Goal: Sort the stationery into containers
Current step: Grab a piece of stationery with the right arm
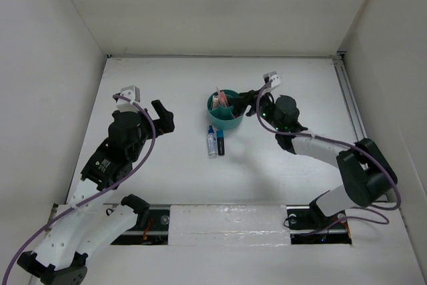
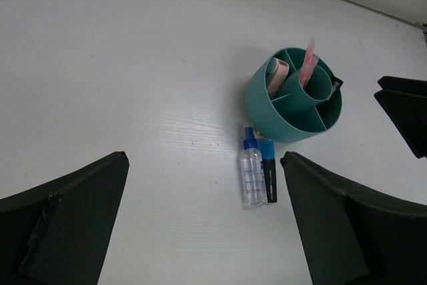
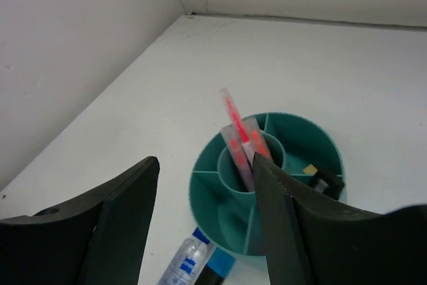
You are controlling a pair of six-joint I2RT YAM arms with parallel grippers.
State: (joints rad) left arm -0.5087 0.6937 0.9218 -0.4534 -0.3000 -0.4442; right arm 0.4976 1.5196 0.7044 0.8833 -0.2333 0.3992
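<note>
The round teal organizer [image 1: 227, 123] stands mid-table. Pink pens [image 3: 241, 139] stand tilted in its central cup; a tiny tan block [image 3: 309, 169] and a black-capped item [image 3: 328, 182] lie in a ring compartment. A pinkish piece [image 2: 275, 75] sits in another compartment. A blue-capped clear bottle [image 1: 211, 143] and a dark marker with a blue end [image 1: 220, 143] lie side by side on the table just in front of the organizer. My right gripper [image 1: 240, 100] is open and empty, over the organizer's right rim. My left gripper [image 1: 167, 117] is open and empty, well left of the organizer.
White walls enclose the table on the left, back and right. A metal rail [image 1: 349, 101] runs along the right edge. In the left wrist view the organizer [image 2: 280, 121], clear bottle [image 2: 252, 177] and marker [image 2: 268, 179] lie ahead, with the right gripper's dark finger [image 2: 403, 108] at the right.
</note>
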